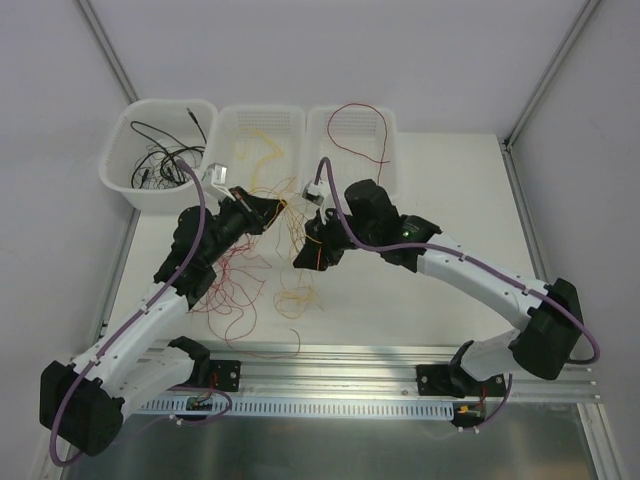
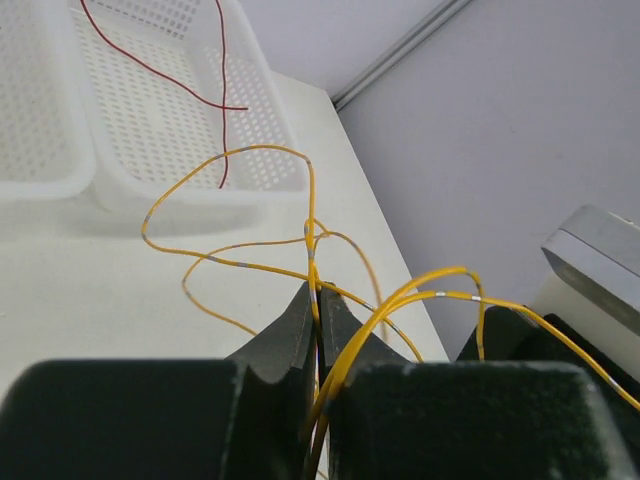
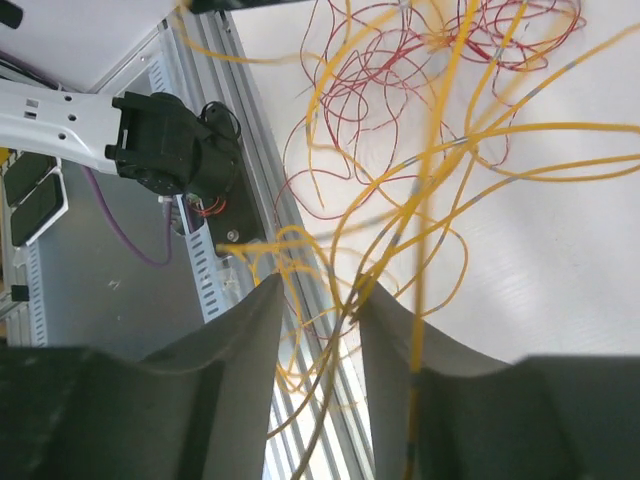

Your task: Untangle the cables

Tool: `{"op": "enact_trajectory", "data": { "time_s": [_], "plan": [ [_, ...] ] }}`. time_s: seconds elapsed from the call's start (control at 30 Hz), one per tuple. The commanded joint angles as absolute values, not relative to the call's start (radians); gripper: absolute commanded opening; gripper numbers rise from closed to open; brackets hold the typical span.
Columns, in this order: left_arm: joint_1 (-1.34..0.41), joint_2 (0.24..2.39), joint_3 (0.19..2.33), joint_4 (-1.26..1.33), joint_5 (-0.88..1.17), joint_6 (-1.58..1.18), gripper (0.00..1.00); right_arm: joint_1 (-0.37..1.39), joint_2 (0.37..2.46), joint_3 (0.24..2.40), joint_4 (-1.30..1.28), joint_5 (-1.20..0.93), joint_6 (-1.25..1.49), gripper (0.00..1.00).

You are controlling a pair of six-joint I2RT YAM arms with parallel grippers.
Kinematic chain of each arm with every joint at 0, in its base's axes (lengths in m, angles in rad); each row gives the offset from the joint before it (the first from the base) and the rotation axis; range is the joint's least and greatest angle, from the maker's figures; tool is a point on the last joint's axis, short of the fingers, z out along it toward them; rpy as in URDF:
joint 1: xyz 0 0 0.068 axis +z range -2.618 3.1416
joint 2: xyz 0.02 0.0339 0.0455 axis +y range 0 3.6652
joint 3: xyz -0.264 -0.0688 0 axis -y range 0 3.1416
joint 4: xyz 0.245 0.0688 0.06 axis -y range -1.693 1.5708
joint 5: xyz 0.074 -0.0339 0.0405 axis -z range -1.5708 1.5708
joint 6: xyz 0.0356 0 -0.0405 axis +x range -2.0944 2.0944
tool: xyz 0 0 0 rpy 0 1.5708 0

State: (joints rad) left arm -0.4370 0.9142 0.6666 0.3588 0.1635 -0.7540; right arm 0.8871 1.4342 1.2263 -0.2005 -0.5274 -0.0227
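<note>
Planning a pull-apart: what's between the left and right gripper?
Top view: yellow cables run between the left gripper and the right gripper.

Three white plastic baskets stand in a row along the far edge of a white table (image 1: 450,200). The left basket (image 1: 150,197) has rounded corners and sits right up against the middle basket. The middle basket (image 1: 260,109) and the right basket (image 1: 318,125) stand side by side, touching or nearly so. An aluminium rail (image 1: 340,362) runs along the table's near edge, with a white slotted cable duct (image 1: 330,408) just in front of it. Nearer still lies a grey surface (image 1: 350,450), possibly sheet metal; glare makes it hard to tell. Pale enclosure walls rise behind the table, with slanting aluminium frame posts at the left (image 1: 108,48) and right (image 1: 552,68).
</note>
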Motion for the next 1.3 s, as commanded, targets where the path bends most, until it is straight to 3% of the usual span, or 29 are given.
{"op": "enact_trajectory", "data": {
  "time_s": [0.0,0.13,0.3,0.47,0.53,0.67,0.77,0.93,1.1,1.27],
  "plan": [
    [-0.429,0.911,0.689,0.423,0.13,-0.71,0.0,0.887,1.364,1.229,-0.242,-0.52,-0.064,0.44],
    [-0.428,0.925,0.71,0.405,0.129,-0.695,0.0,0.885,1.348,1.252,-0.297,-0.489,-0.083,0.8],
    [-0.426,0.943,0.823,0.322,0.106,-0.634,0.0,0.876,1.301,1.284,-0.412,-0.369,-0.124,0.96],
    [-0.405,1.0,0.983,0.198,0.109,-0.617,0.0,0.874,1.238,1.342,-0.575,-0.139,-0.13,0.99],
    [-0.393,1.02,1.038,0.181,0.135,-0.617,0.0,0.874,1.22,1.358,-0.612,0.053,-0.086,1.0],
    [-0.394,1.014,1.031,0.186,0.178,-0.655,0.0,0.871,1.167,1.338,-0.577,0.325,-0.003,1.0],
    [-0.394,1.008,1.008,0.186,0.201,-0.666,0.0,0.87,1.135,1.299,-0.474,0.383,0.101,1.0],
    [-0.41,1.006,0.988,0.199,0.273,-0.681,0.0,0.865,1.187,1.298,-0.277,0.335,0.156,0.99],
    [-0.414,1.009,0.956,0.198,0.284,-0.664,0.0,0.862,1.275,1.429,-0.259,0.078,0.187,1.0],
    [-0.416,0.997,0.911,0.187,0.239,-0.641,0.0,0.853,1.229,1.417,-0.282,0.19,0.155,1.0]
  ]
}}
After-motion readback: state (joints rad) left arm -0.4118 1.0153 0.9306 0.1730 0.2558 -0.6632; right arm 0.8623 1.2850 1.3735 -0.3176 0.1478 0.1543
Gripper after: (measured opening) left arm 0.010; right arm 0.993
